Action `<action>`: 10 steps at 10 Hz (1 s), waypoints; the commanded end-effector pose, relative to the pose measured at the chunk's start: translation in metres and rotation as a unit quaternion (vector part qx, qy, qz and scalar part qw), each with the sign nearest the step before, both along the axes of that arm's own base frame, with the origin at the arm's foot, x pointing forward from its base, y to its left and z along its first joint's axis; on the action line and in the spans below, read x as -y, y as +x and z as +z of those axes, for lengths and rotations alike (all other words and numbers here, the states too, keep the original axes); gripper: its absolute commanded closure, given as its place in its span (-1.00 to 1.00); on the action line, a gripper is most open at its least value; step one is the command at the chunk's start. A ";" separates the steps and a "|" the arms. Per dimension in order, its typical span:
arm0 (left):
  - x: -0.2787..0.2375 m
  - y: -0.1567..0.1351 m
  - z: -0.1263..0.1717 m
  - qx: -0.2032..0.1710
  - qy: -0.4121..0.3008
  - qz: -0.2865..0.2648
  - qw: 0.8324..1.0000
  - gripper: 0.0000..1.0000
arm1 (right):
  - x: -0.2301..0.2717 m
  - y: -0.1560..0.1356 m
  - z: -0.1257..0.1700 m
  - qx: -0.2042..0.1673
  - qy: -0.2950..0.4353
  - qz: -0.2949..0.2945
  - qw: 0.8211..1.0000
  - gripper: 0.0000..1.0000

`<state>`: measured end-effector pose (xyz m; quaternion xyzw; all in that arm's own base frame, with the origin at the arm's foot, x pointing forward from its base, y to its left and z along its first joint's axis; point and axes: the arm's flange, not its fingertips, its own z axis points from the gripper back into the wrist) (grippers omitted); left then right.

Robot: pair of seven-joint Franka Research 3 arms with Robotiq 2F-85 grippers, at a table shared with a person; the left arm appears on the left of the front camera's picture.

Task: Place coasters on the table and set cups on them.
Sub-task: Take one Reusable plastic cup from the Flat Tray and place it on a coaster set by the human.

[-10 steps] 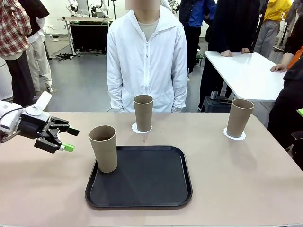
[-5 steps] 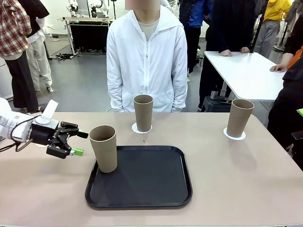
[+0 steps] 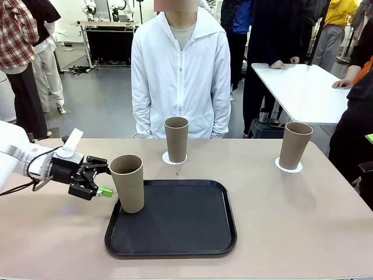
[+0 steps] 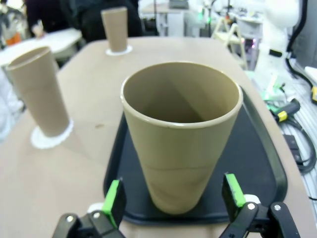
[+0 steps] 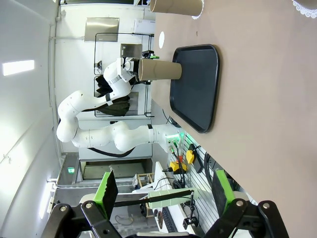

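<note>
The left gripper [image 3: 100, 181] is spread apart, its green pads [image 4: 115, 196] on either side of a cup [image 3: 127, 182] without touching it; that cup stands on the tray's [image 3: 175, 233] left edge. Two more cups [image 3: 176, 139] [image 3: 295, 144] stand on doilies [image 3: 174, 158] [image 3: 289, 167] on the table [image 3: 291, 221]. The right gripper [image 5: 161, 191] is wide apart, holding nothing, above the table.
</note>
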<state>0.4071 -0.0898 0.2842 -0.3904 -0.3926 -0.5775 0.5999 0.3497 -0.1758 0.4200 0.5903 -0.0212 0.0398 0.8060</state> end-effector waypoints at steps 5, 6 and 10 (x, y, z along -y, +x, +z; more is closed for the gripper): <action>0.021 0.004 -0.014 0.006 -0.011 -0.013 1.000 -1.00 | 0.000 -0.001 0.001 0.001 0.004 0.002 1.000 -1.00; 0.025 0.004 -0.015 0.007 -0.009 -0.014 1.000 -1.00 | 0.000 -0.001 0.001 0.001 0.004 0.002 1.000 -1.00; 0.043 0.005 -0.019 0.016 -0.019 -0.023 0.999 -1.00 | 0.000 -0.001 0.001 0.001 0.004 0.002 1.000 -1.00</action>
